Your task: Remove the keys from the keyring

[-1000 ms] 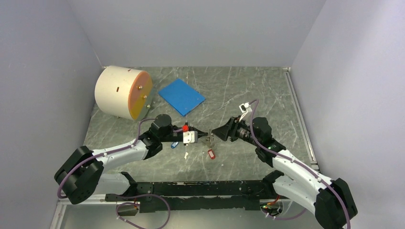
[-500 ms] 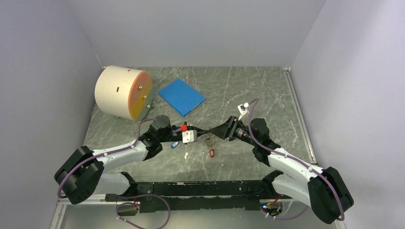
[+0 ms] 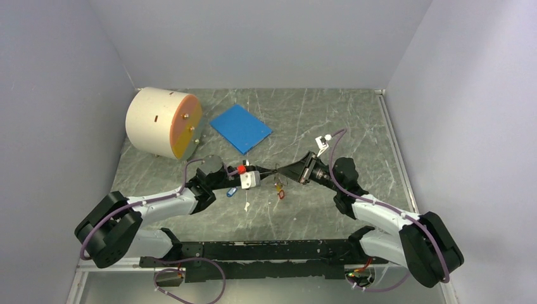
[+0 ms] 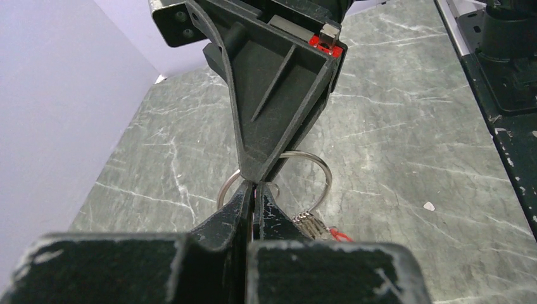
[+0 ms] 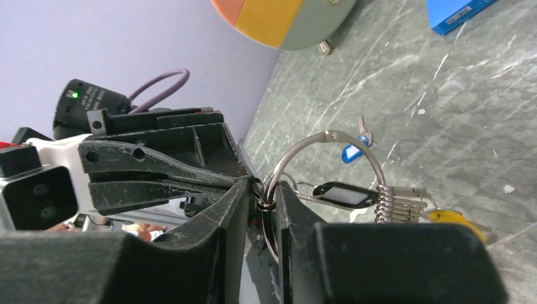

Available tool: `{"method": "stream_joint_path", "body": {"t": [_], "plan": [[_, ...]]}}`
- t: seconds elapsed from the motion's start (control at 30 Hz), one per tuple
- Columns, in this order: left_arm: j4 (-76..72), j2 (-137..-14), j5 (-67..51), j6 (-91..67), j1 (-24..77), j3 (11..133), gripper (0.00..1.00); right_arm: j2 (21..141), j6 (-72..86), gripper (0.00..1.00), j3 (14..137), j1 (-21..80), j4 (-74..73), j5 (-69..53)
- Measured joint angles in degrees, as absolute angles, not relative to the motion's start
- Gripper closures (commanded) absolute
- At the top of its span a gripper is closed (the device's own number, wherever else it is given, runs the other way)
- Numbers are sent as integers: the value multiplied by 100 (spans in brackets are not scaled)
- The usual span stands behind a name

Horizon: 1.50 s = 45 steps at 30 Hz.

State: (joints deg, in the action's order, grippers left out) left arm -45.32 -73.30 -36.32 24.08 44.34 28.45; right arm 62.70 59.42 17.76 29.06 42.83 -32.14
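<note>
The keyring [image 5: 329,136] is a silver wire loop held between both grippers above the table. It also shows in the left wrist view [image 4: 320,166]. My left gripper [image 4: 254,189] is shut on its left part. My right gripper [image 5: 263,193] is closed on the ring from the opposite side, tip to tip with the left one [image 3: 265,174]. Several silver keys [image 5: 396,202] hang stacked on the ring, beside a black-headed one with a white label [image 5: 345,193] and a yellow tag [image 5: 453,218]. The red tag [image 3: 279,195] dangles below.
A cream drum with an orange face [image 3: 163,122] lies at the back left, a blue square pad [image 3: 240,128] beside it. A small blue-and-white tag [image 3: 232,191] and a loose small key [image 3: 246,206] lie on the table under the left arm. Walls close three sides.
Both grippers have risen a little with the ring between them. The right arm has reached further left, and the red tag now hangs higher.
</note>
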Motion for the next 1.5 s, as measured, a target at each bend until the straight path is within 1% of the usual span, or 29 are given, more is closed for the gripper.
{"method": "stream_joint_path", "body": {"t": [0.3,0.37,0.47,0.63,0.73,0.87,1.0,1.13,1.27,1.4,1.5], "plan": [[-4862,-7389,-3516,2265,4436,2788,98,6316,6156,99,1756,2768,4606,-3409],[-4934,-7389,-3500,2252,4442,2777,96,6316,6178,100,1756,2722,4650,-3479],[-5057,-7387,-3448,2217,4462,2718,86,6296,6176,100,1758,2670,4657,-3555],[-5194,-7382,-3280,2134,4471,2620,65,6173,6152,100,1758,2576,4598,-3656],[-5207,-7365,-3155,2106,4460,2580,58,6020,6093,100,1758,2484,4508,-3660],[-5218,-7360,-3068,2036,4458,2567,52,5798,5920,100,1763,2427,4200,-3664],[-5273,-7360,-3072,1942,4456,2567,50,5677,5741,100,1796,2408,3892,-3667],[-5391,-7378,-3129,1802,4451,2567,50,5673,5664,100,1828,2408,3734,-3680],[-5441,-7454,-3286,1673,4445,2569,53,5688,5651,100,1846,2408,3662,-3741],[-5498,-7649,-3496,1546,4445,2600,59,5701,5636,100,1894,2408,3597,-3767],[-5492,-7754,-3568,1509,4445,2652,59,5701,5579,100,1949,2408,3516,-3778]]}}
